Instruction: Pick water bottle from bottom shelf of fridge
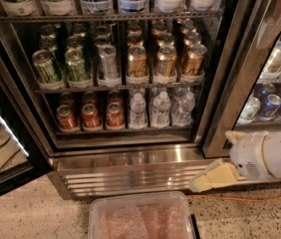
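The fridge [130, 171] stands open, with a ribbed steel base panel. On its bottom shelf [125, 130], three red cans [89, 116] stand on the left. Clear water bottles with white caps stand on the right: one [137, 111], a second [160, 108] and a third [183, 107], with more behind them. My gripper [210, 159] is low on the right, in front of the base panel, below and right of the bottles. It is open and empty, with one cream finger [212, 177] pointing left.
The rack above holds green, silver and gold cans [135, 61]. The open glass door [1, 133] hangs at the left. A second cooler [275, 83] stands to the right. A clear plastic bin [140, 218] sits on the floor below. An orange cable [240, 198] runs along the floor.
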